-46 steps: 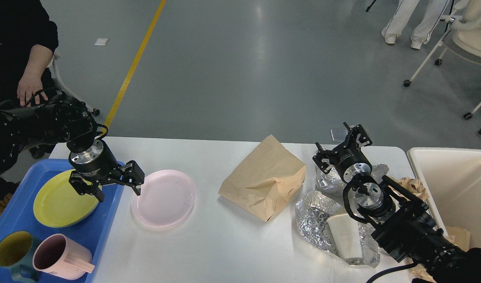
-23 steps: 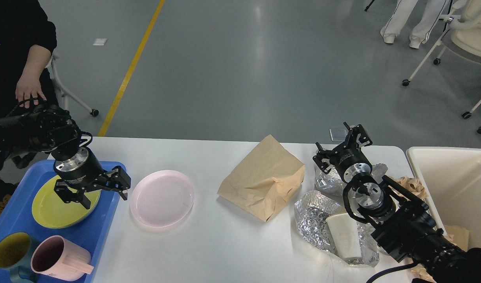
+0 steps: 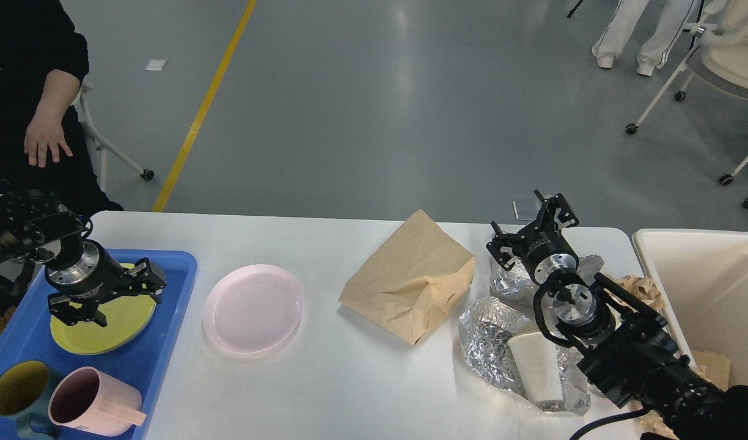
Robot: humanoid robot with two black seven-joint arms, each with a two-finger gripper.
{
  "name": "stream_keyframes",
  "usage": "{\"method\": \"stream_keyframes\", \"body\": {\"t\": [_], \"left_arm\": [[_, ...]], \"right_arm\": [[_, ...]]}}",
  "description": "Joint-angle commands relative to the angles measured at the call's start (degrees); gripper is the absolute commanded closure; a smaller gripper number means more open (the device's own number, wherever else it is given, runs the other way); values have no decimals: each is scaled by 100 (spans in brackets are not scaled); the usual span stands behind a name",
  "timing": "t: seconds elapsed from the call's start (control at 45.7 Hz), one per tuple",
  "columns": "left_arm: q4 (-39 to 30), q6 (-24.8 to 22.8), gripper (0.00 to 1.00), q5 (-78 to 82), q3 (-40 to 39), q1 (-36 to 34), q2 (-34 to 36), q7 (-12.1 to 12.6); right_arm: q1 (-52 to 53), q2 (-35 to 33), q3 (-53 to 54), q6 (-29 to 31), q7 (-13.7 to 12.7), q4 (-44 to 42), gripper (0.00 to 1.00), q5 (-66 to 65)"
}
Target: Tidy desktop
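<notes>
The white desktop [image 3: 325,379] fills the lower part of the head view. On it lie a pink plate [image 3: 253,308], a crumpled brown paper bag [image 3: 410,278] and crumpled silver foil [image 3: 490,336] with a white cup [image 3: 536,366] lying in it. My left gripper [image 3: 117,299] is open and empty over the yellow plate [image 3: 99,327] in the blue tray [image 3: 166,305]. My right gripper [image 3: 530,229] is open and empty above the foil at the back right.
A pink mug [image 3: 90,400] and a teal mug with a yellow inside [image 3: 13,397] stand in the tray's front. A cream-white bin [image 3: 698,287] stands at the right with brown paper [image 3: 640,287] beside it. A person [image 3: 32,91] sits at the far left.
My left arm has drawn back to the left, from the pink plate's edge to over the yellow plate in the tray. The right arm has not moved.
</notes>
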Motion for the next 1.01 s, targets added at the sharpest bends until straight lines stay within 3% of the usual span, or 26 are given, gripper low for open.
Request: {"method": "stream_keyframes", "body": {"t": [0.0,0.109,0.35,0.394,0.525,0.722,0.985], "left_arm": [[17,69,6,-454,-402,155,344,185],[105,323,6,-543,-727,190,600,247],[193,1536,5,-490,-982,532,609,256],[193,1555,4,-507,-1079,620,626,238],[245,1143,4,-481,-1799,1024,670,247],[1018,149,4,-455,-2274,1622,626,273],[1124,43,4,-446,-2301,1781,547,282]], "right_arm": [[0,7,8,0,-1,0,0,0],[8,-2,8,0,-1,0,0,0],[0,-2,-1,0,-1,0,0,0],[0,-2,-1,0,-1,0,0,0],[0,-2,-1,0,-1,0,0,0],[0,7,-1,0,-1,0,0,0],[0,7,-1,0,-1,0,0,0]]}}
